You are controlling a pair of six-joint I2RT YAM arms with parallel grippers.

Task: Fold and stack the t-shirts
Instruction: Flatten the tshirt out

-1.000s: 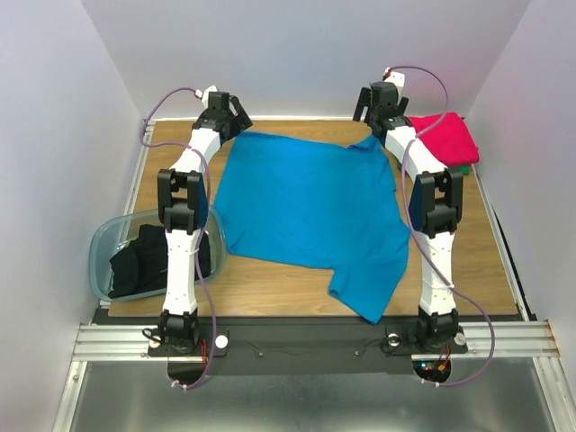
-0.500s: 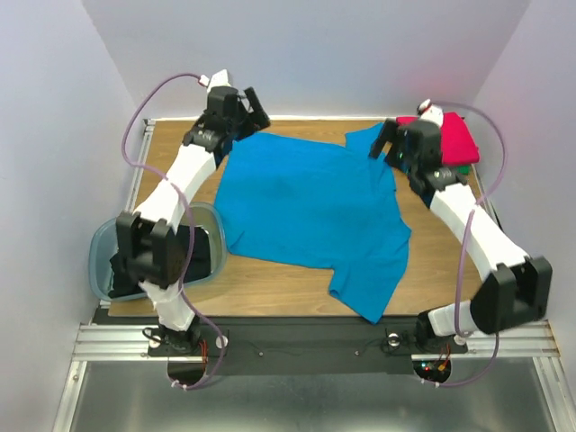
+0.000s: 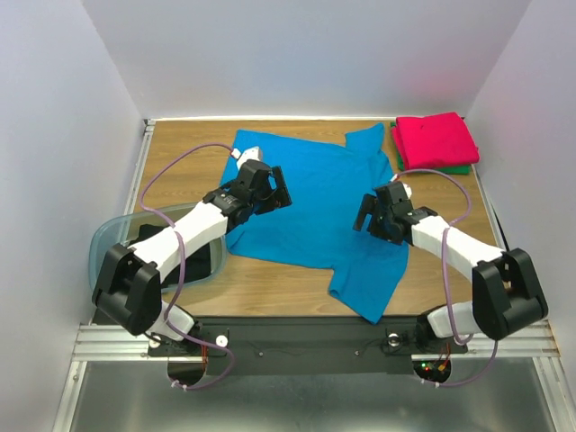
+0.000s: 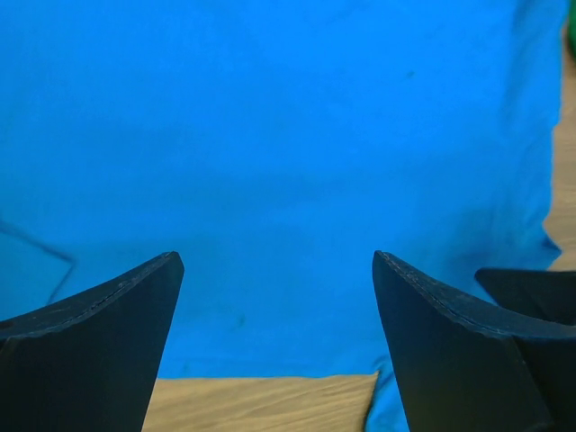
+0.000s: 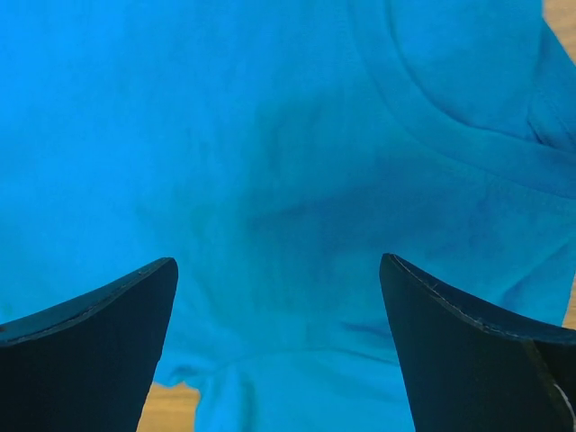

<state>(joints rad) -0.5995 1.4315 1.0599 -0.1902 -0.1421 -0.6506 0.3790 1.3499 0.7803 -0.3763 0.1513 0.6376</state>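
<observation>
The bright blue t-shirt lies spread flat across the middle of the wooden table, one sleeve reaching the near edge. Above its left part hovers my left gripper, open with only blue cloth below the jaws. My right gripper is open over the shirt's right part, near the collar, holding nothing. A folded red-pink t-shirt rests on a green one at the far right corner. A black t-shirt lies in the bin, mostly behind my left arm.
The translucent blue-grey bin stands at the table's left near side. White walls close in the table on three sides. Bare wood shows along the near edge and beside the folded stack.
Both arms have swung back from the far edge of the table toward the near side, and now hang over the blue shirt's middle. Both grippers stay open. The shirt lies as before.
</observation>
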